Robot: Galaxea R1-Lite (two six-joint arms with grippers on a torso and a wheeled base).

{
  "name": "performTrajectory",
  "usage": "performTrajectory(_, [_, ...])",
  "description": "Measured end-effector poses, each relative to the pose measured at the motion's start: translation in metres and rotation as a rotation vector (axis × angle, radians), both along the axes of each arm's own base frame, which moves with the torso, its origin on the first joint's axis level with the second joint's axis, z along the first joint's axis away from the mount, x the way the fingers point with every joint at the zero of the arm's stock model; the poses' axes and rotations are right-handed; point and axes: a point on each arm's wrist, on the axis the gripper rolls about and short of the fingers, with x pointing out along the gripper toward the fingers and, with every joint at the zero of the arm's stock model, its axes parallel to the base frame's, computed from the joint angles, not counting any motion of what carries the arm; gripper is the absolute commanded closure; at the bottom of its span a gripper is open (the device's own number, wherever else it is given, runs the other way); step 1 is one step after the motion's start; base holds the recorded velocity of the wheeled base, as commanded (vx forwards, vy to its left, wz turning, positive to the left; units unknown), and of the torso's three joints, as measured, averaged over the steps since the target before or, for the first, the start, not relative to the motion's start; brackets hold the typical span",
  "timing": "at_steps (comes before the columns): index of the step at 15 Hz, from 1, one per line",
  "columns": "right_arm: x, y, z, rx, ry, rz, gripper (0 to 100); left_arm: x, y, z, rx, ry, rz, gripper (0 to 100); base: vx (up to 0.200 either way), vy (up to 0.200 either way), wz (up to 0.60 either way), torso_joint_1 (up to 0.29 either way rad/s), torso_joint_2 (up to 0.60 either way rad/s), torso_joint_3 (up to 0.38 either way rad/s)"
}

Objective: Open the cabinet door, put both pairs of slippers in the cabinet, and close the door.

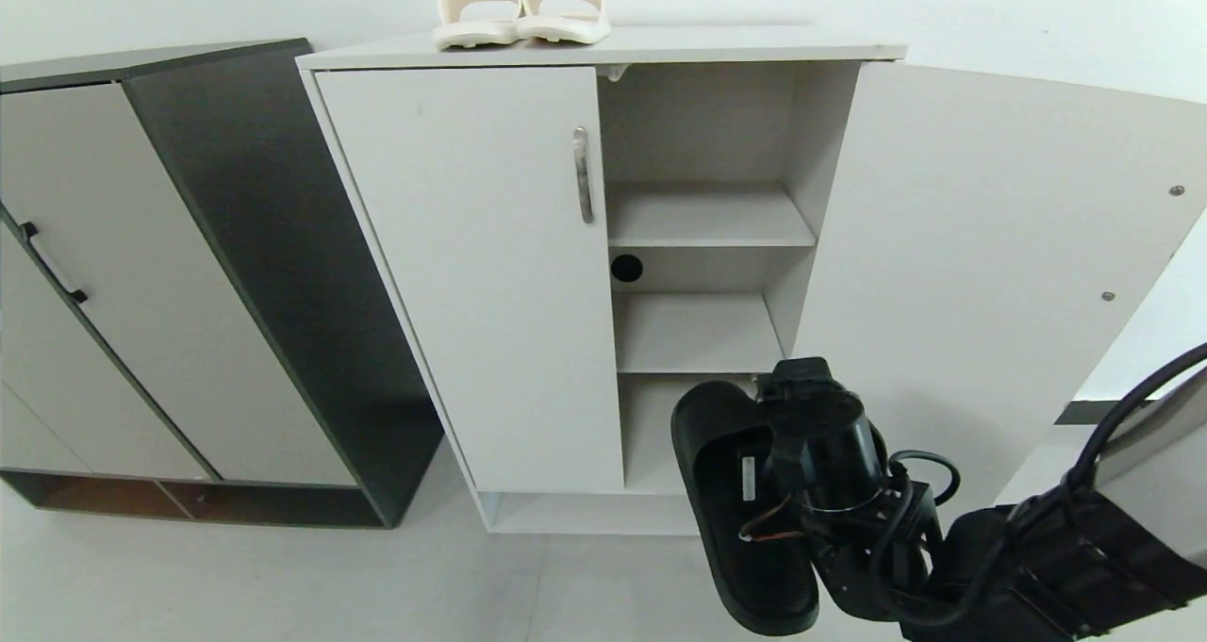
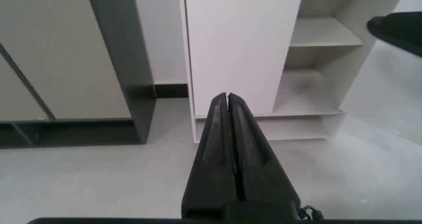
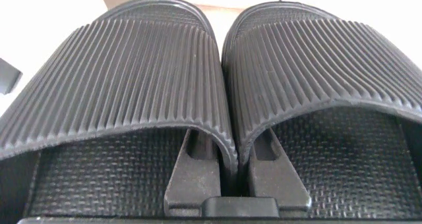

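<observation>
No text, number or sign can be read on anything here. A small white label (image 1: 748, 479) sits on the black slippers (image 1: 754, 576), near and to the right, but it is too small to read.

Black slippers (image 3: 132, 72) side by side; right gripper (image 3: 232, 174) mid-frame, fingers (image 3: 192, 174) under ribbed straps (image 3: 316, 66), pinching the adjoining inner edges.
</observation>
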Motion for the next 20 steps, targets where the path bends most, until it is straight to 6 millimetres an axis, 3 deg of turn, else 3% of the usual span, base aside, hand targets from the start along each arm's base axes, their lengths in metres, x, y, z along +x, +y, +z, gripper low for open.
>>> performTrajectory(6, [0.03, 0.031, -0.007, 0.02, -0.029, 0.008, 100, 0.0, 0.0, 0.0, -0.001, 0.0, 0.002, 100, 0.0, 0.0, 0.0, 0.0, 0.0, 0.0])
performTrajectory(12, [0.045, 0.052, -0.021, 0.01, -0.02, 0.012, 100, 0.0, 0.0, 0.0, -0.001, 0.0, 0.001, 100, 0.0, 0.0, 0.0, 0.002, 0.0, -0.103])
performTrajectory(20, [0.046, 0.061, -0.032, 0.002, -0.027, -0.009, 100, 0.0, 0.0, 0.0, -0.001, 0.001, 0.001, 100, 0.0, 0.0, 0.0, 0.002, 0.0, -0.194])
